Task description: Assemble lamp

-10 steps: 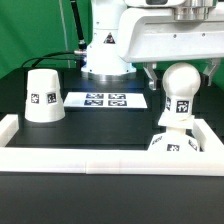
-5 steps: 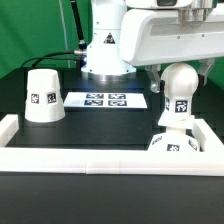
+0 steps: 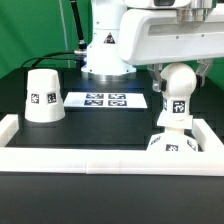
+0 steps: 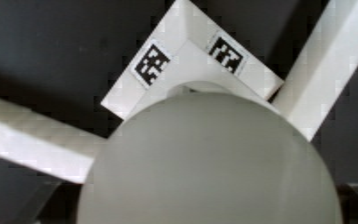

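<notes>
My gripper (image 3: 180,76) is shut on the ball top of the white bulb (image 3: 177,100), one finger on each side. The bulb stands upright with its stem on the small square base block (image 3: 172,144) in the corner at the exterior view's right. In the wrist view the bulb (image 4: 202,160) fills the frame between the dark fingers (image 4: 19,205), and the tagged base block (image 4: 179,62) lies beneath it. The cone-shaped shade (image 3: 42,96) stands alone at the exterior view's left, far from the gripper.
The marker board (image 3: 106,100) lies flat in front of the robot's pedestal (image 3: 104,55). White border rails (image 3: 90,155) run along the front and both sides; the base block sits against the rails' corner (image 4: 318,62).
The bulb's tag has shifted slightly toward the exterior view's left, as if turning. The shade has not moved; the base block has shifted slightly left.
</notes>
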Motion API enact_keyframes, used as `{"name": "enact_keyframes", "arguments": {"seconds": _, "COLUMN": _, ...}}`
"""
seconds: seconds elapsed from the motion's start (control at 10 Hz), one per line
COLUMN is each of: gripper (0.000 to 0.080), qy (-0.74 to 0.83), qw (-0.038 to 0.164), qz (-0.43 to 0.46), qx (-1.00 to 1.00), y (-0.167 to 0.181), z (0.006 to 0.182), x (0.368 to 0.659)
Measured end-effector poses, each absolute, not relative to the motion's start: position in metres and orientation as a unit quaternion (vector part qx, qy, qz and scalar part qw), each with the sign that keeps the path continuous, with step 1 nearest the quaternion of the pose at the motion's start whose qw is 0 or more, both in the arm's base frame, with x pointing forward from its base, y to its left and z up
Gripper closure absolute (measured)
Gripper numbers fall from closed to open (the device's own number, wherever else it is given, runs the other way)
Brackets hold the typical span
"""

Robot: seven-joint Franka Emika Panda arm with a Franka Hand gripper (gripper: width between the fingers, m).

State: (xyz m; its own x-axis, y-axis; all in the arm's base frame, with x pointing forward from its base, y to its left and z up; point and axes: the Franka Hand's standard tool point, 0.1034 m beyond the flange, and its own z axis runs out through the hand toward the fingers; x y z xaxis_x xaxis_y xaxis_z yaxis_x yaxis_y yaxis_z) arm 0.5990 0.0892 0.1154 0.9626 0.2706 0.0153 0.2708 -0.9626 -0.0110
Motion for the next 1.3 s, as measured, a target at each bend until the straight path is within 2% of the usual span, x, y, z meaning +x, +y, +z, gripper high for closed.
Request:
{"name": "enact_keyframes", "arguments": {"seconds": 0.5, "gripper": 0.0222, "qy": 0.143, "qw": 0.021, "qz": 0.0, "qx": -0.989, "y": 0.096, "z": 0.114, "x": 0.597}}
{"name": "enact_keyframes", "arguments": {"seconds": 1.2, "gripper": 0.0222, "qy": 0.337, "qw": 0.024, "qz": 0.005, "qx": -0.941, "y": 0.098, "z": 0.114, "x": 0.597}}
{"name": "enact_keyframes", "arguments": {"seconds": 1.3, "gripper": 0.0222, "qy": 0.413, "qw": 0.025, "qz": 0.009, "qx": -0.91, "y": 0.099, "z": 0.113, "x": 0.596}}
